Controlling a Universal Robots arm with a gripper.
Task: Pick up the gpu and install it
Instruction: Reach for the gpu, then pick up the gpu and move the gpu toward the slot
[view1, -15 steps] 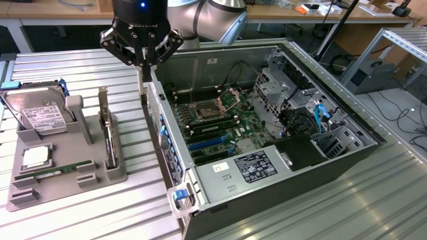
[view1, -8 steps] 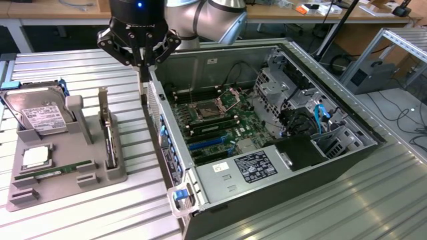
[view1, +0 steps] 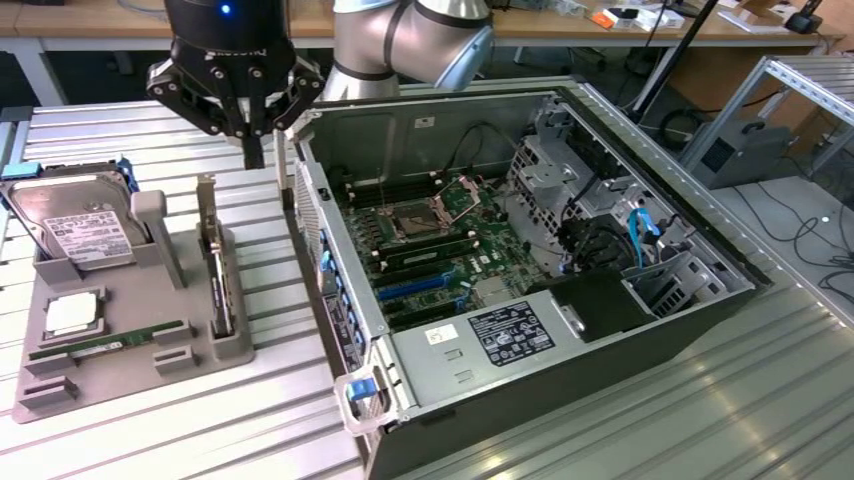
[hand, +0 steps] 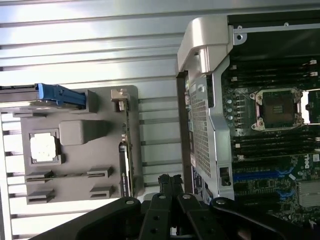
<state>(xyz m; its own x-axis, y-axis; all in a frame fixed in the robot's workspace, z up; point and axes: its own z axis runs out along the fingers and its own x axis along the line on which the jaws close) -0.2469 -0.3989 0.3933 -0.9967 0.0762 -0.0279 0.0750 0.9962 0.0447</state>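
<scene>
two fingers (view1: 254, 152) pressed together, holding nothing, hovering near gpu (view1: 216, 275) standing on edge in gray tray (view1: 140, 295).

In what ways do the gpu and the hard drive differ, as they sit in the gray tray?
The gpu stands upright on its edge; the hard drive leans back, white label up. The gpu is a thin card; the hard drive is a thicker box. The gpu sits nearest the case; the hard drive is farther away. Both rest in the tray.
</scene>
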